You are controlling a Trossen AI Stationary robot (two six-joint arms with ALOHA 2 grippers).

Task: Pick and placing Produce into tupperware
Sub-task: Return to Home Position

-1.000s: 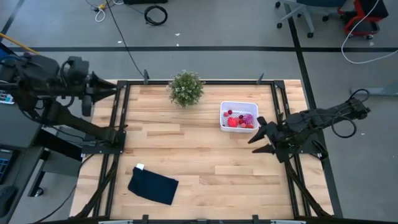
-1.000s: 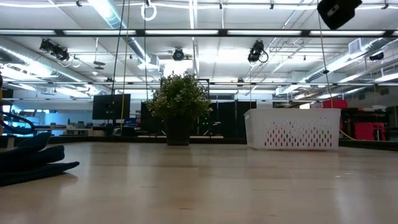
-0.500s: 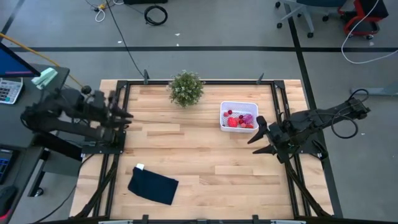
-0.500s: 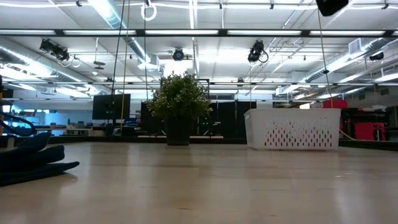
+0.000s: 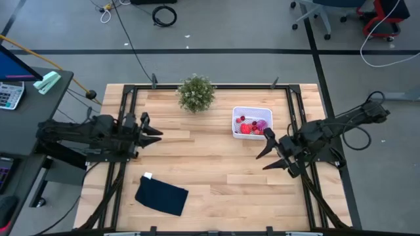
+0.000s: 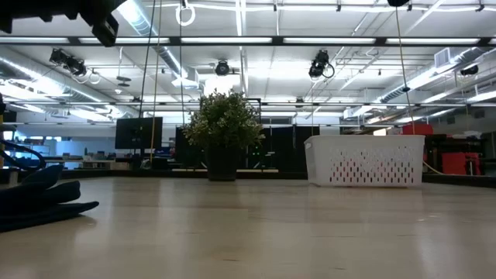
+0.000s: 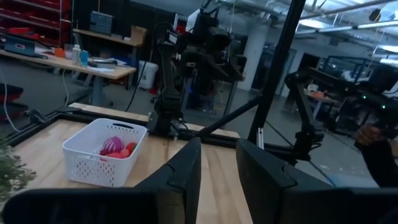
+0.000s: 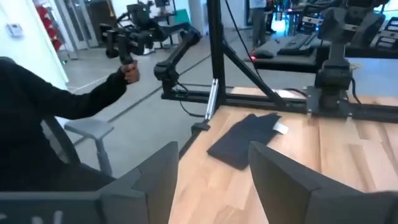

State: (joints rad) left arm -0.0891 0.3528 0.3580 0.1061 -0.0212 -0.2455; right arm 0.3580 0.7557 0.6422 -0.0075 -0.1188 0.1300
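A white basket [image 5: 252,111] of red fruit [image 5: 248,128] sits on the desk [image 5: 210,164]. The right pincer [image 5: 266,155] hovers just beside it, spread and empty. The left pincer [image 5: 156,134], slightly parted, hangs well apart.

No writing, brand, number or sign can be read in any view. The keys and display of the grey desk calculator [image 5: 10,96], at the left edge of the overhead view, are too small to make out. The small white tag [image 5: 147,176] on the dark blue folded cloth [image 5: 163,196] is also too small to read.
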